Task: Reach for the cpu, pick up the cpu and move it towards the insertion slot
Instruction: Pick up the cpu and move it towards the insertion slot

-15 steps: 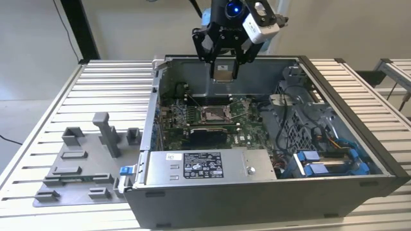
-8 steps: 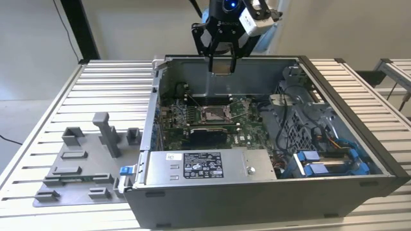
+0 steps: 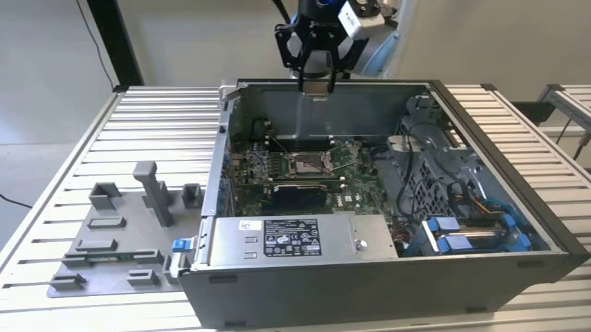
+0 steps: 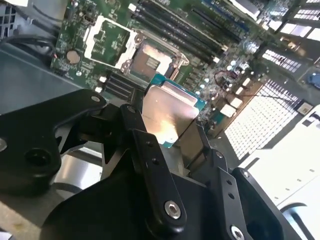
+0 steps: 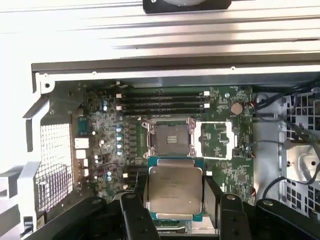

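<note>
Exterior view first, working from its left across: a grey fixture plate (image 3: 111,242) with upright blocks lies on the slatted table (image 3: 83,131), just beside the open computer case (image 3: 388,277). Inside the case sits the green motherboard (image 3: 356,190), and near its middle the insertion slot (image 3: 308,164), its metal frame lying open. Above the case's far wall hangs the gripper (image 3: 316,86), high over the board, with a small pale plate between its tips that I take to be the cpu.

Both wrist views settle that. The gripper (image 5: 173,220) is clamped on the cpu (image 5: 175,189) by two opposite edges, silvery face toward the first wrist camera, green rim showing all round. In that view the insertion slot (image 5: 170,138) lies just beyond the chip's far edge, the hinged frame swung open beside it. The second wrist view has the cpu (image 4: 167,112) held level between the black fingers (image 4: 150,165), with the slot (image 4: 150,62) ahead of it.

So the pick looks done and the carry toward the socket is in hand. To do this part well, I would judge, the chip should stay flat and square to the socket (its edges already run roughly parallel to the frame), the grip should not slacken, and the travel should keep clear of the case wall.

Count: one arm, one gripper, one cpu, one slot, one case, one fixture plate.
</note>
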Robot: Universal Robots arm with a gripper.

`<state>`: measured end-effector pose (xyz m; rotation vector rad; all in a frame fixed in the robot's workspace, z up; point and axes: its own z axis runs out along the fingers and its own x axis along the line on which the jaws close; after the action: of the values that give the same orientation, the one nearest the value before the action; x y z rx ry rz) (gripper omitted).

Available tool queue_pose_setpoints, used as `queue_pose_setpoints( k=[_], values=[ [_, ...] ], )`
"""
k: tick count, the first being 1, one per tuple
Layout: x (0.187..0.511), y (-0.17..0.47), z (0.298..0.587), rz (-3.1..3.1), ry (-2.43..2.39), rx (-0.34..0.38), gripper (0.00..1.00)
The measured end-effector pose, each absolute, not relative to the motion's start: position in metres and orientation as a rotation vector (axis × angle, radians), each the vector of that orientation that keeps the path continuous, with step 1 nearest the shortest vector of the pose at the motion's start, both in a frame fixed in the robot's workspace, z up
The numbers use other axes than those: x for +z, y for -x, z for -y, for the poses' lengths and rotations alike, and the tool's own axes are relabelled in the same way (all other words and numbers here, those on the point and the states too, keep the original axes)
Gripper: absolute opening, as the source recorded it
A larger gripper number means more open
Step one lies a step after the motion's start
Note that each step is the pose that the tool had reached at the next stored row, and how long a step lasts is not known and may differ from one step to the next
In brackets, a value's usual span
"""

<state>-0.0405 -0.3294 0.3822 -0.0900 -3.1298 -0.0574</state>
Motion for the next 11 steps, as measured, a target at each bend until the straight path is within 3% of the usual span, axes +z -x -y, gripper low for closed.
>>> queue_pose_setpoints(
  k=[11],
  values=[
    [0.382,0.036,0.316,3.124,0.061,-0.059,0.0]
  ],
)
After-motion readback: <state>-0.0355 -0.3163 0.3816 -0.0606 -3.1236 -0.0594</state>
